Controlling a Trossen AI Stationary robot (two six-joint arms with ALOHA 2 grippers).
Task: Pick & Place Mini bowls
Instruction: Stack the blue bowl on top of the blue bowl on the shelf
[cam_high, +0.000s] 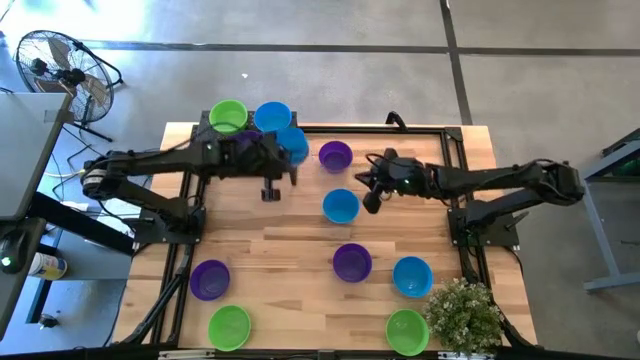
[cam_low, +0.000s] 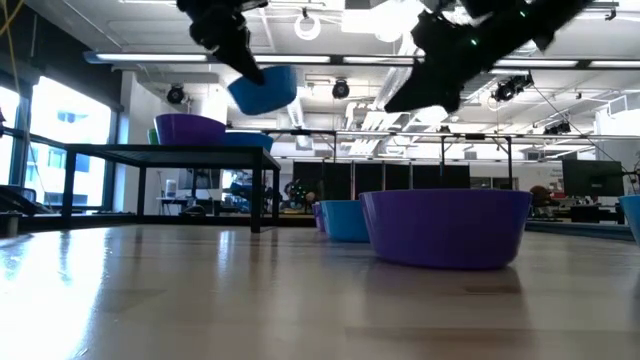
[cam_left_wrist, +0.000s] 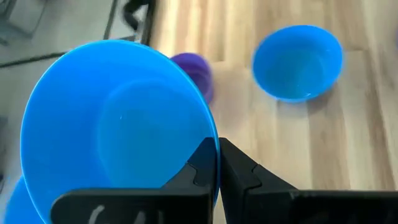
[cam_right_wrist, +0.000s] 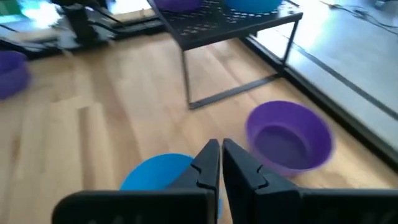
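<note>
Aloft, the left pincer (cam_left_wrist: 217, 163) is clamped on a blue bowl's (cam_left_wrist: 118, 124) rim; the right pincer (cam_right_wrist: 220, 163) is together.

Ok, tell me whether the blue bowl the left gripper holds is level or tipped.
Tipped. In the low view the blue bowl hangs slanted in the air from the left gripper, whose fingers pinch its rim.

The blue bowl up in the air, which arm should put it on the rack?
Left. Its fingers already pinch that blue bowl by the rack. The right arm hovers empty over another bowl.
</note>
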